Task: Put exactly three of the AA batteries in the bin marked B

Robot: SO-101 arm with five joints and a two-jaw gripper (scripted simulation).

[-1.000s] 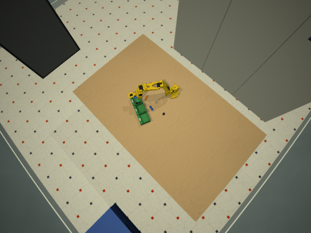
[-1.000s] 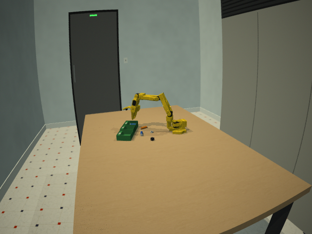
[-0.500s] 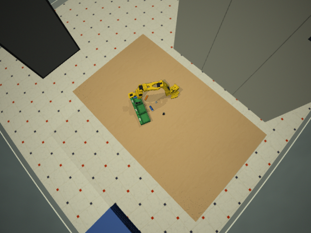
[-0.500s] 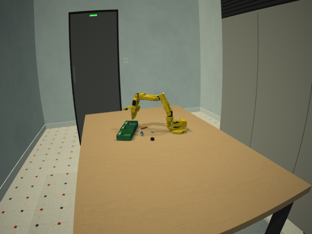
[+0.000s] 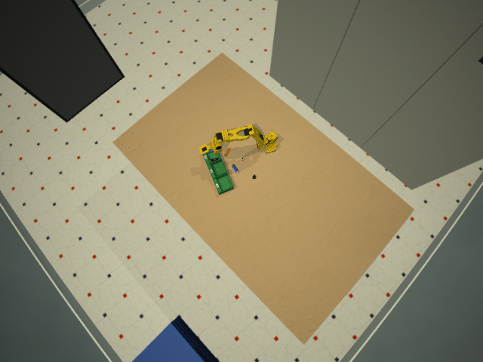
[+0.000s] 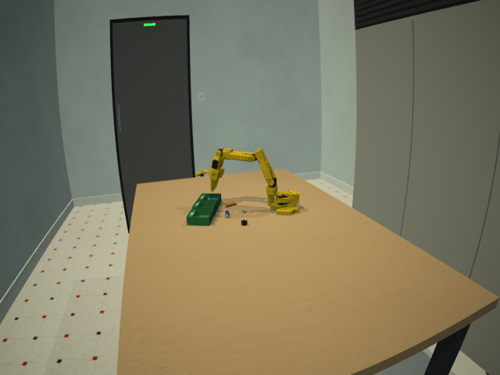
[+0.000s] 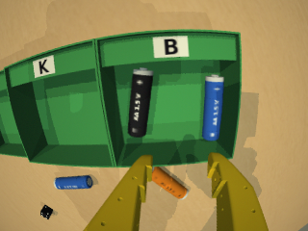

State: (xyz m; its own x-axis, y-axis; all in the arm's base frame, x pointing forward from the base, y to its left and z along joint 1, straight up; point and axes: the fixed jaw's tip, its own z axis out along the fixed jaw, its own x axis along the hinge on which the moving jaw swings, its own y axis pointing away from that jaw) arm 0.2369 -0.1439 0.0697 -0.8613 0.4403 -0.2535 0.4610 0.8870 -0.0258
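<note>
Pale blue-grey walls and a charcoal door (image 6: 151, 101) stand behind the tan wooden bench (image 5: 292, 218) (image 6: 282, 274) (image 7: 279, 72). On it sits a row of three joined green bins (image 5: 226, 191) (image 6: 198, 220) (image 7: 168, 33).

Inside the end bin marked B (image 5: 207, 161) (image 6: 218, 196) (image 7: 212, 48) lie two AA batteries: a black cylindrical battery (image 5: 213, 159) (image 7: 141, 103) near the K divider, and a blue cylindrical battery (image 5: 210, 151) (image 6: 212, 198) (image 7: 213, 108) near the outer end wall. They lie apart, one short of the three wanted. The middle bin marked K (image 5: 218, 169) (image 6: 208, 202) (image 7: 72, 115) has nothing visible inside.

Outside, on the bench, an orange cylindrical battery (image 5: 227, 151) (image 6: 230, 204) (image 7: 169, 183) lies just beside bin B, and a second blue battery with a silvery end (image 5: 235, 168) (image 6: 227, 213) (image 7: 73, 182) lies near bin K. Farther out are a small black chunky object (image 5: 253, 176) (image 6: 244, 222) (image 7: 46, 212) and a tiny pale object (image 5: 242, 158) (image 6: 243, 211), too small to identify.

The yellow arm (image 5: 235, 134) (image 6: 238, 155) arches over, its yellow jaws (image 5: 216, 151) (image 6: 212, 188) pointing down above the bins. They are spread somewhat apart and grip nothing; the orange battery shows between them from the wrist, but lies below on the bench.

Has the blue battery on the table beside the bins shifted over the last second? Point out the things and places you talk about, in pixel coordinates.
No. The blue battery (image 5: 235, 168) (image 6: 226, 213) (image 7: 73, 182) lies in the same spot beside the green bins (image 5: 226, 190) (image 6: 198, 220) (image 7: 72, 163), with no visible shift.
</note>
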